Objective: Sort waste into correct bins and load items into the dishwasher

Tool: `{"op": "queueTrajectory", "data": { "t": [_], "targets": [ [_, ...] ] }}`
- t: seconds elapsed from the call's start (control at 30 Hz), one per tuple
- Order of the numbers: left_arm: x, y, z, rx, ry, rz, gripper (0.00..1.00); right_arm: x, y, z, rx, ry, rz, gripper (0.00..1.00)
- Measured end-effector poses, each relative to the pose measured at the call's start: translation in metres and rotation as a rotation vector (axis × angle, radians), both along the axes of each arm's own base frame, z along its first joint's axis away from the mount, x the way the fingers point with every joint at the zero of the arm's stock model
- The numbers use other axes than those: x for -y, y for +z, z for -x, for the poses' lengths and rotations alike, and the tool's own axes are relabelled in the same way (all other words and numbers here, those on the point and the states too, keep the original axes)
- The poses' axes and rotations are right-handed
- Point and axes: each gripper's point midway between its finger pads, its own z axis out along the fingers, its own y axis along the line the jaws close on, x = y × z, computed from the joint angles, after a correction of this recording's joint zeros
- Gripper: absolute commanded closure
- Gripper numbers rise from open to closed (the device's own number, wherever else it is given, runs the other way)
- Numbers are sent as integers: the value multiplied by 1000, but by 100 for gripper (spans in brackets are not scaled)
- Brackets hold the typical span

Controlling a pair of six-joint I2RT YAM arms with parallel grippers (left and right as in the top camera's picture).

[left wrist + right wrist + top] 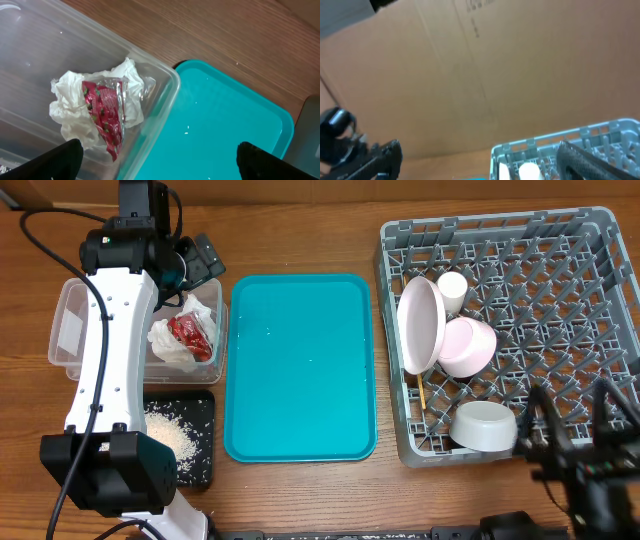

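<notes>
The crumpled white napkin (pixel 170 340) (pixel 72 100) and red shiny wrapper (pixel 190 335) (pixel 106 112) lie in the clear tub (pixel 70 330) (pixel 167 95). Rice-like crumbs (pixel 170 435) sit in the black tray (pixel 200 465). The grey rack (pixel 590 240) (pixel 580 137) holds the pink plate (pixel 420 325) on edge, the cream cup (pixel 452 288) (pixel 530 172), a pink bowl (pixel 468 345), a white bowl (pixel 483 425) and a chopstick tip (pixel 422 392). My left gripper (pixel 198 265) (pixel 160 165) hovers open over the tub's right rim, holding nothing. My right gripper (pixel 578 412) (pixel 480 160) stands open and holds nothing above the rack's front right.
The teal serving tray (pixel 300 370) (pixel 230 125) lies between tub and rack with a few tiny crumbs on it. A cardboard wall (pixel 485 65) stands behind the table. My left arm (pixel 105 370) stretches over the tub and black tray.
</notes>
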Motion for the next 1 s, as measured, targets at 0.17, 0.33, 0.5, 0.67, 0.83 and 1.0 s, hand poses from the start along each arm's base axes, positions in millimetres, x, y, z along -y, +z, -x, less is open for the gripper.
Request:
{"op": "queueTrajectory", "data": {
  "t": [0.17, 0.33, 0.5, 0.67, 0.83, 1.0],
  "targets": [
    [0, 0, 0, 0, 0, 0, 0, -2, -32, -32, 69, -4, -34, 0],
    [0, 0, 0, 0, 0, 0, 0, -2, -65, -43, 111, -6, -65, 0],
    [0, 0, 0, 0, 0, 0, 0, -2, -94, -49, 141, -7, -77, 0],
    [0, 0, 0, 0, 0, 0, 0, -3, -129, -57, 105, -8, -78, 0],
    [0, 0, 0, 0, 0, 0, 0, -3, -152, -61, 75, -9, -78, 0],
    [0, 0, 0, 0, 0, 0, 0, -3, -172, -66, 22, -10, -74, 0]
  ]
}}
